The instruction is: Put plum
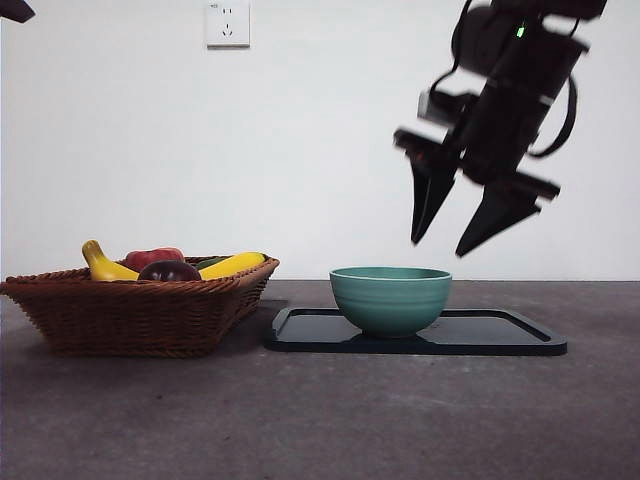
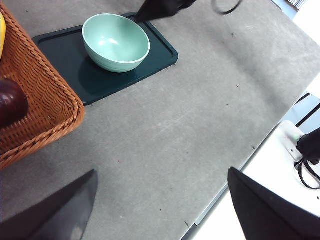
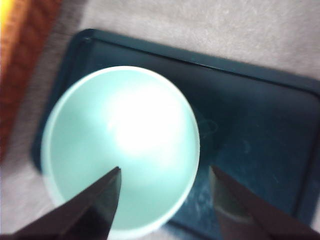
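The bench carries a wicker basket and, just beside it, a dark tray holding a green bowl. The right gripper hangs above the bowl and tray, fingers wide, holding nothing. The left gripper waits well apart, fingers wide and empty. The plum lies in the basket among a banana and an apple. Judged step: approach, bowl not yet grasped. Next move calls for descent to the bowl and closing on its rim.
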